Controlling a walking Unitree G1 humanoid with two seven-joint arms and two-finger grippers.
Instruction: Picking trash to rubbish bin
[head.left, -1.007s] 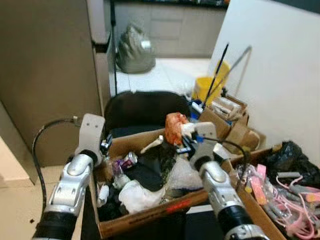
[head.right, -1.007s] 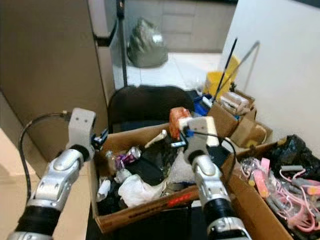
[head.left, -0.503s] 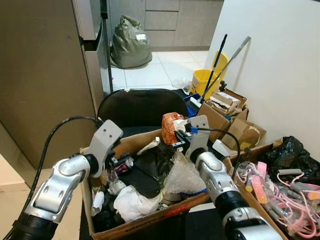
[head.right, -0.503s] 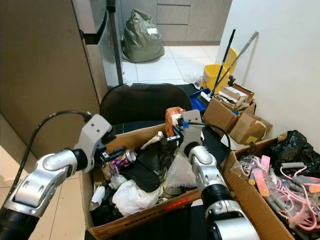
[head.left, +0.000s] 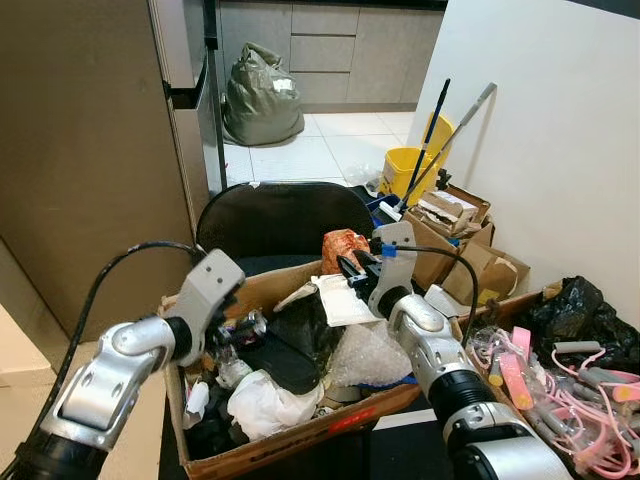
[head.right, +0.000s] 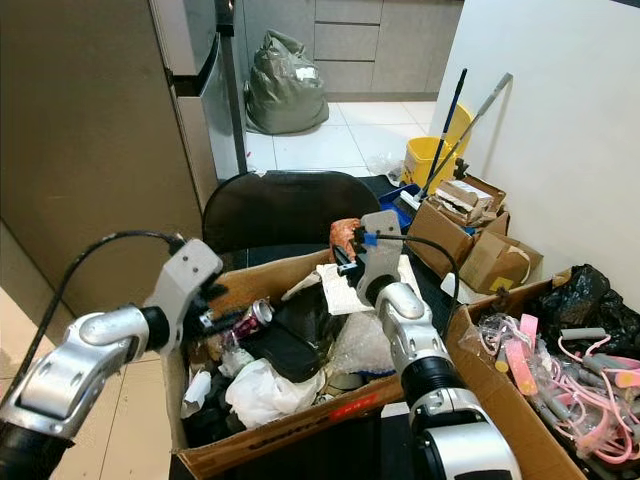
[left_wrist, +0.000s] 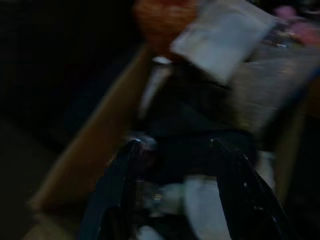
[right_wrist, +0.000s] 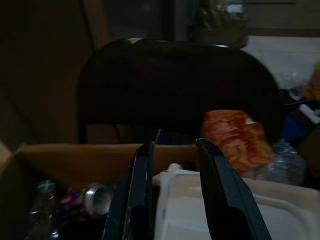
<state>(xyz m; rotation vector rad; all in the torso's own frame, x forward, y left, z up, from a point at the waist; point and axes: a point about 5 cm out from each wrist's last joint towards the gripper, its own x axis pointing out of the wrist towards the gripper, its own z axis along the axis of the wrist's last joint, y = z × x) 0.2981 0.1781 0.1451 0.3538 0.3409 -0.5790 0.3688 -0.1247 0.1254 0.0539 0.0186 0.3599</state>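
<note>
Left eye view shows a cardboard box (head.left: 300, 440) of trash at lower centre of the frame, packed with crumpled white paper (head.left: 262, 398), a dark bag (head.left: 290, 345), bubble wrap (head.left: 372, 352) and a drink can (head.right: 252, 317). Over its far rim, at centre frame, the right gripper (head.left: 352, 275) meets a white foam tray (head.left: 345, 298), with an orange wrapper (head.left: 340, 248) just behind it. The tray looks light and stiff but easily cracked, so its rim edge seems the best place to pinch; the wrapper should be soft and crinkly, fit to be grabbed anywhere. In the right wrist view the two black fingers (right_wrist: 137, 192) stand a little apart above the tray's edge (right_wrist: 220, 212), holding nothing clearly. The left gripper (head.left: 232, 325) hovers at the box's left side, its fingers (left_wrist: 117, 185) spread wide above the can, gripping nothing.
</note>
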